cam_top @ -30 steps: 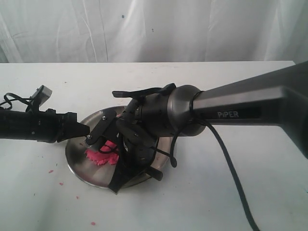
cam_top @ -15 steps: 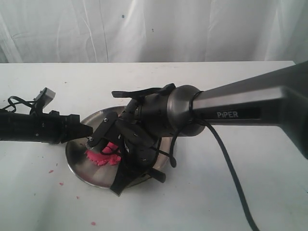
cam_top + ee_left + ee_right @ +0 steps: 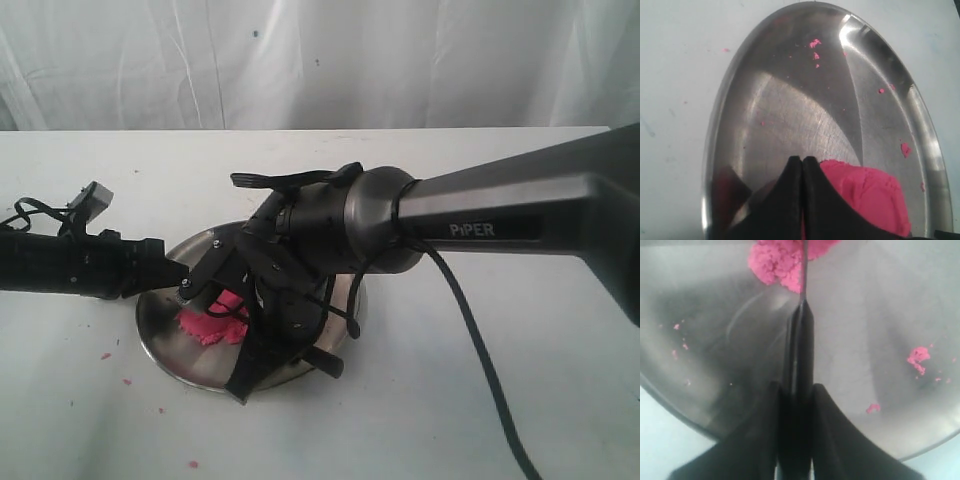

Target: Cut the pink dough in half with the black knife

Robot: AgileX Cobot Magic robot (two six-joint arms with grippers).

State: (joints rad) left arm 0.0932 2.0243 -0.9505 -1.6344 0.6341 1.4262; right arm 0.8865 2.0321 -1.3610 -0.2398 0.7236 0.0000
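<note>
Compared with a second ago, my right arm's wrist has lifted a little and my left arm has levelled out, its tip sitting slightly lower at the plate's rim; the pink dough has barely changed shape.

The plate is a shallow round dish of brushed steel, scratched and reflective, standing on a matte white table; the dough is a bright pink, grainy, sand-like lump with ragged edges, and small pink crumbs are scattered over the metal.

In the exterior view the dough lies toward eight o'clock of the plate's centre; the left gripper reaches in from nine o'clock and the right arm from three o'clock.

The left gripper has its two black fingers pressed flat together with nothing between them; the dough sits just beside one finger, though I cannot tell whether they touch.

The right gripper is clamped on the handle of the black knife, a slim matte blade seen edge-on; its tip runs straight out from the jaws into the near edge of the dough, which lies well ahead of the fingers.
</note>
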